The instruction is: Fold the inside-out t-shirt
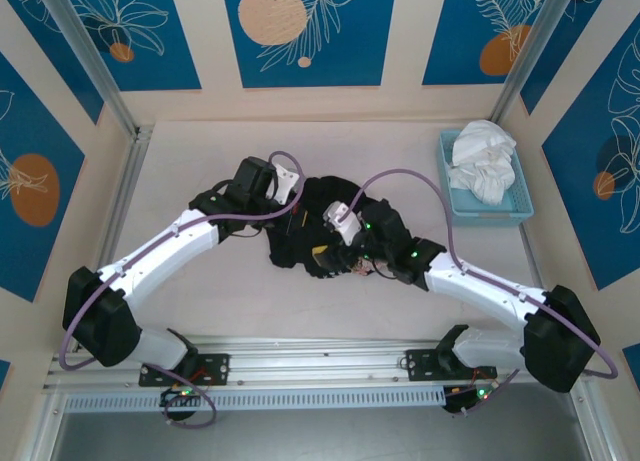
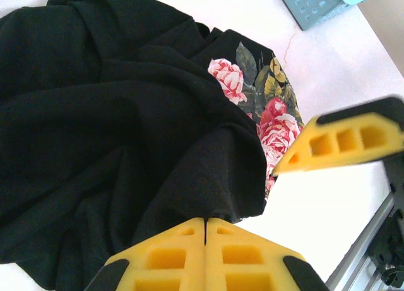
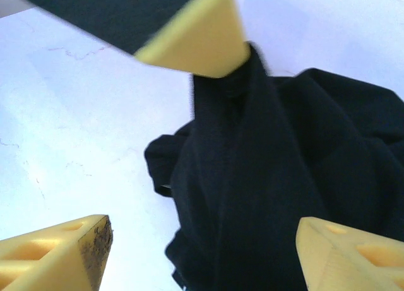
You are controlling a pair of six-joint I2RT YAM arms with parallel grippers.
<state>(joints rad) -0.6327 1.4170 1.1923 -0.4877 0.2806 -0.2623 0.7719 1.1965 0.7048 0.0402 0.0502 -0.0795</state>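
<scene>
**Black shirt, pink roses, yellow fingers**

The crumpled black cloth t-shirt is plain black except for a floral print patch at its edge, with pink-and-cream roses and olive-green leaves on dark ground. The white tabletop under the shirt has faint hairline veins. At the shirt, the left gripper and right gripper have bright yellow fingers backed in black. Right of the shirt is a light blue perforated plastic basket with a white cloth bundle. Beyond the shirt, blue wall panels framed in cream carry peach-orange discs and white leaf outlines.
</scene>
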